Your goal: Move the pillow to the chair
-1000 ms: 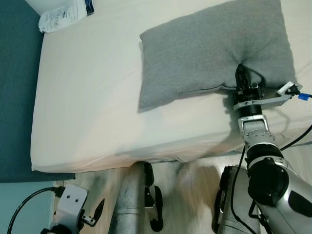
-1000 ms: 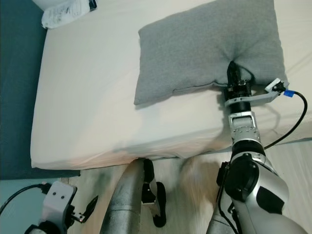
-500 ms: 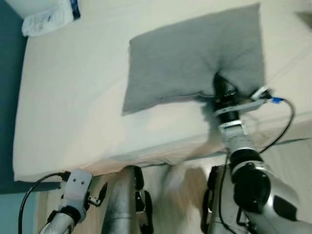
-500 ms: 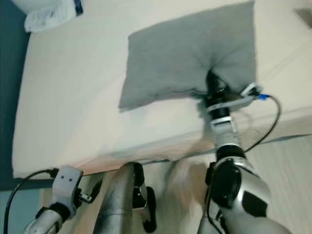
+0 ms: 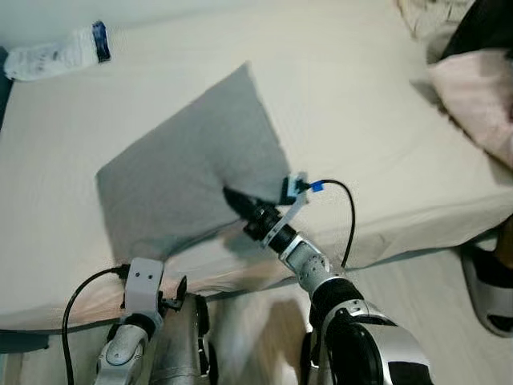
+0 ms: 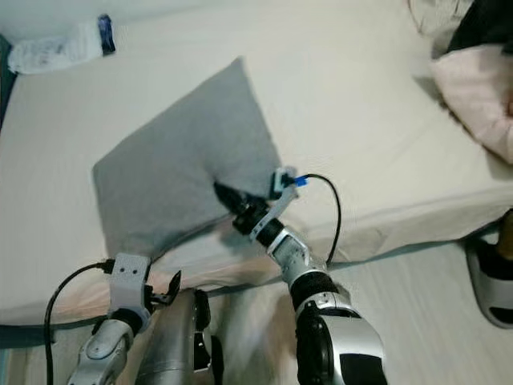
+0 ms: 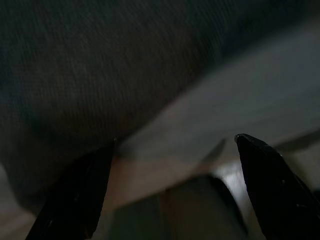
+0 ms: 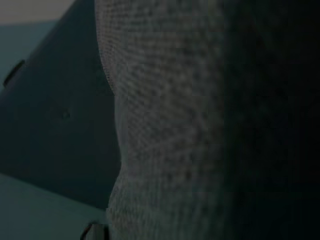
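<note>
One soft grey knit pillow (image 5: 188, 180)

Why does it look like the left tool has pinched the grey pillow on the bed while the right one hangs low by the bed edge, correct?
Sides are swapped. In the left eye view the right tool has pinched the grey pillow on the bed; the left tool hangs low by the bed edge.
</note>
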You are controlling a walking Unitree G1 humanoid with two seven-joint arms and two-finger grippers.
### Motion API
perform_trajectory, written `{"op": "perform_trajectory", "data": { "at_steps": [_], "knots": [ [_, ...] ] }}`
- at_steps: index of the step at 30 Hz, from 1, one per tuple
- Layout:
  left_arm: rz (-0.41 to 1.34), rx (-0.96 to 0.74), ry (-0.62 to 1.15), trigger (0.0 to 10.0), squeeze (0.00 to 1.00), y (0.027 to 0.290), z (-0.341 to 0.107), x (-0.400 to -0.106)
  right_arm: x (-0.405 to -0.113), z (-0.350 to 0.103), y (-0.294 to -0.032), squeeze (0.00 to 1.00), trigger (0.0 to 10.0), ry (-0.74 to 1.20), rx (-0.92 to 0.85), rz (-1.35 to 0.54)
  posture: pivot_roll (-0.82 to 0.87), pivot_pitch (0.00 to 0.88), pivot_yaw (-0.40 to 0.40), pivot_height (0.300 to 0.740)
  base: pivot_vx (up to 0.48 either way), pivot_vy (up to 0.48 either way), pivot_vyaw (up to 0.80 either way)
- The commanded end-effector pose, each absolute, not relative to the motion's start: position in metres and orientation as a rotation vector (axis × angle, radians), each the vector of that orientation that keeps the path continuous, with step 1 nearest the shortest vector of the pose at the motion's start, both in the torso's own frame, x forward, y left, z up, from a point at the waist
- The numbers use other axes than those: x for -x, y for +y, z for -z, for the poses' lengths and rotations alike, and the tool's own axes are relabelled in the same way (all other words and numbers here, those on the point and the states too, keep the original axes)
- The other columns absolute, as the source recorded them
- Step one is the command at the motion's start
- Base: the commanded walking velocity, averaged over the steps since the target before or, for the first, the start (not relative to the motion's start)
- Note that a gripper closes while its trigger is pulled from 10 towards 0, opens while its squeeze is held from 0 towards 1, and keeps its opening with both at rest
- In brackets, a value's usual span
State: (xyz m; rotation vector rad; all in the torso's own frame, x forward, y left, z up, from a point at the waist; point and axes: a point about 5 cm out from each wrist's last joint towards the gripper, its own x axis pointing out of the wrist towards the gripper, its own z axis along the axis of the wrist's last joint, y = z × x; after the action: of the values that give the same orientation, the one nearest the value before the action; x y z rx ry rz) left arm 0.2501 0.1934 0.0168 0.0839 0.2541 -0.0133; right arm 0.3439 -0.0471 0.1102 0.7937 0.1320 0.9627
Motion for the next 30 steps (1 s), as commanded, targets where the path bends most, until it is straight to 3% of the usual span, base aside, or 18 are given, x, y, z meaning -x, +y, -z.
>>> {"op": "perform_trajectory", "data": {
  "at_steps": [1, 15, 22, 24, 30],
  "knots": [
    [-0.028, -0.074, 0.266, 10.0, 0.00, 0.198, -0.011, -0.247, -0.324, -0.087, -0.034, 0.00, 0.0, 0.216, -0.822, -1.008, 0.03, 0.143, -0.042, 0.595, 0.000, 0.000, 0.00],
    [-0.112, -0.071, 0.159, 10.0, 0.00, 0.218, -0.027, -0.264, -0.325, -0.080, -0.043, 0.00, 0.0, 0.255, -0.782, -0.942, 0.03, 0.083, -0.077, 0.642, 0.000, 0.000, 0.00],
    [-0.149, -0.066, 0.132, 10.0, 0.00, 0.227, -0.031, -0.268, -0.338, -0.081, -0.068, 0.00, 0.0, 0.239, -0.742, -0.790, 0.03, 0.067, -0.088, 0.670, 0.000, 0.000, 0.00],
    [-0.166, -0.065, 0.130, 10.0, 0.00, 0.231, -0.030, -0.268, -0.347, -0.085, -0.091, 0.00, 0.0, 0.215, -0.720, -0.690, 0.02, 0.065, -0.094, 0.684, 0.000, 0.000, 0.00],
    [-0.175, -0.084, 0.161, 10.0, 0.00, 0.233, -0.023, -0.264, -0.353, -0.085, -0.108, 0.00, 0.0, 0.213, -0.698, -0.588, 0.02, 0.067, -0.097, 0.698, 0.000, 0.000, 0.00]
  ]
}}
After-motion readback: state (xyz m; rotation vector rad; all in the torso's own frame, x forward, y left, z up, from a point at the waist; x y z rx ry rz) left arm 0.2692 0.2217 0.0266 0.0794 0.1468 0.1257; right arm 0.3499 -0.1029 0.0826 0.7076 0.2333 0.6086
